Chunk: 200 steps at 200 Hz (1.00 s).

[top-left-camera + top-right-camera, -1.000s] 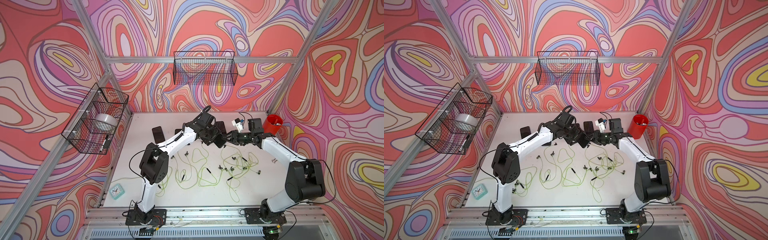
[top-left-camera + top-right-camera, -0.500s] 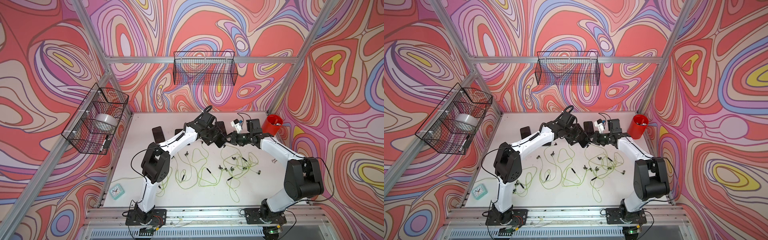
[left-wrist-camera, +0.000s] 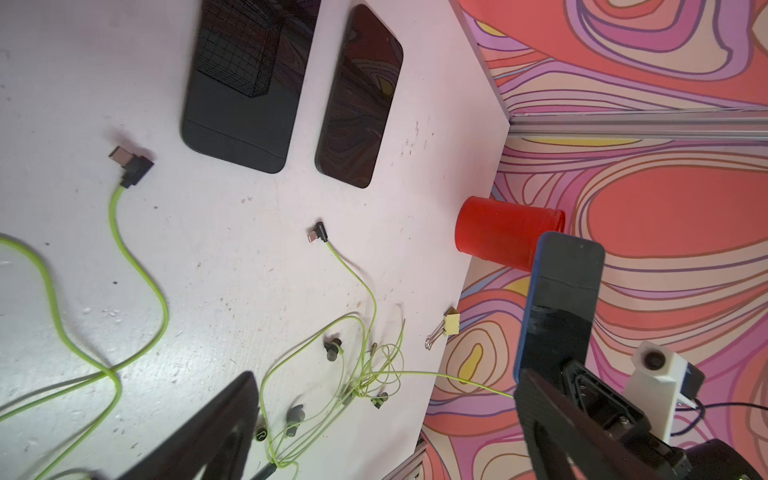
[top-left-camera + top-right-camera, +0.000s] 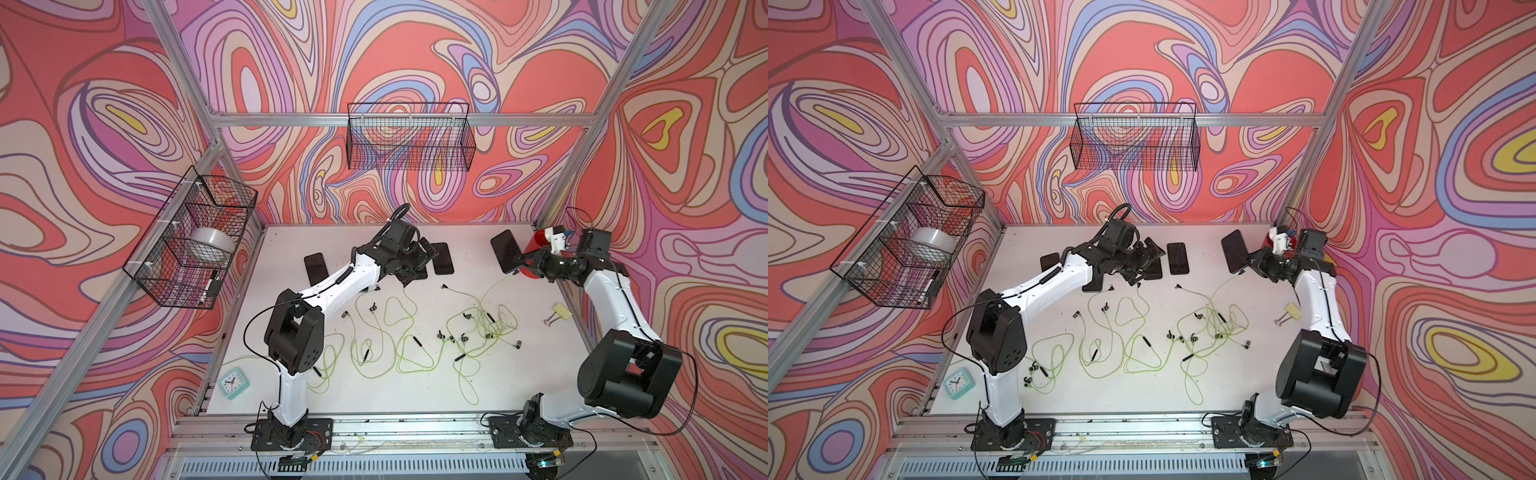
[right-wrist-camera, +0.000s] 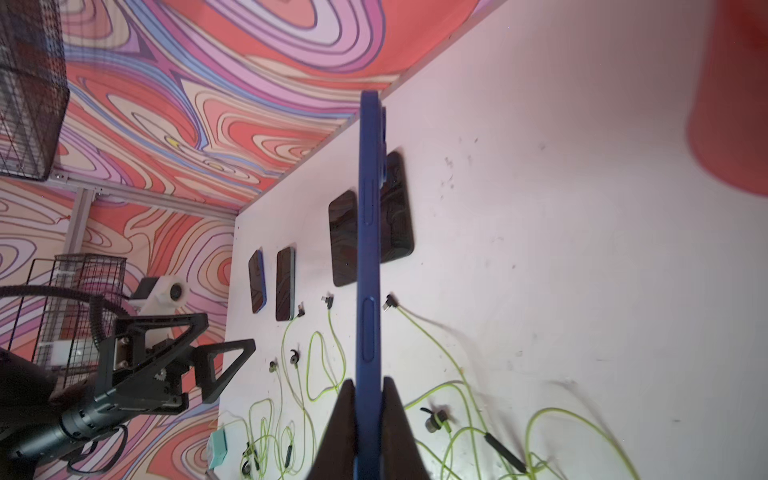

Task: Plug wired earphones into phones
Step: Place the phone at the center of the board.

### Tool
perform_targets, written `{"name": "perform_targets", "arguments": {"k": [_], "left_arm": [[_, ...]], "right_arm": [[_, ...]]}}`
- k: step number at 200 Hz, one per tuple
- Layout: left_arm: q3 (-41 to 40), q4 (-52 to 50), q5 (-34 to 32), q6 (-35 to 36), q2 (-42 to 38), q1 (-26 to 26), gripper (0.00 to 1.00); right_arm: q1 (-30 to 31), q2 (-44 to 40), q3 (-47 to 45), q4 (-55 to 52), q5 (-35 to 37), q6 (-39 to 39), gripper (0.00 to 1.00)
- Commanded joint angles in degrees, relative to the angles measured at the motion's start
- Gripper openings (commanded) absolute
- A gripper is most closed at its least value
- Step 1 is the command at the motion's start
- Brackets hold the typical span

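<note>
A rigid, slick phone (image 5: 369,249) is clamped edgewise at one end by the right end effector (image 5: 369,390) above the counter (image 4: 374,399). The left end effector (image 5: 230,329) is spread apart, empty. Limp earphones (image 3: 332,349) lying there are judged best pinched at a stiff plug (image 3: 134,168).

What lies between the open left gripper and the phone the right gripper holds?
One flat black smartphone lying on the white table, then bare surface to the held blue-edged phone; both top views show it.
</note>
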Motion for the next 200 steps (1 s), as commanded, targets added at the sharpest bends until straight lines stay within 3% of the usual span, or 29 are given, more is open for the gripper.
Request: {"name": "perform_targets", "arguments": {"k": [1, 49, 88, 200], "left_arm": [[-2.3, 1.6, -0.3, 0.7, -2.8, 0.6, 0.97], [-6.2, 2.9, -0.4, 1.5, -4.5, 1.7, 0.95], [-8.2, 4.6, 1.0, 1.3, -3.8, 1.8, 0.92], [-12.9, 6.6, 1.3, 1.1, -6.0, 2.0, 0.89]], "right_arm": [[-4.2, -0.9, 3.0, -2.4, -4.2, -3.6, 0.00], [-5.4, 2.6, 3.4, -1.8, -5.3, -6.4, 0.00], [-1.5, 5.6, 1.6, -0.6, 0.5, -7.8, 0.00], [1.0, 17.5, -8.4, 24.6, 7.0, 1.5, 0.00]]}}
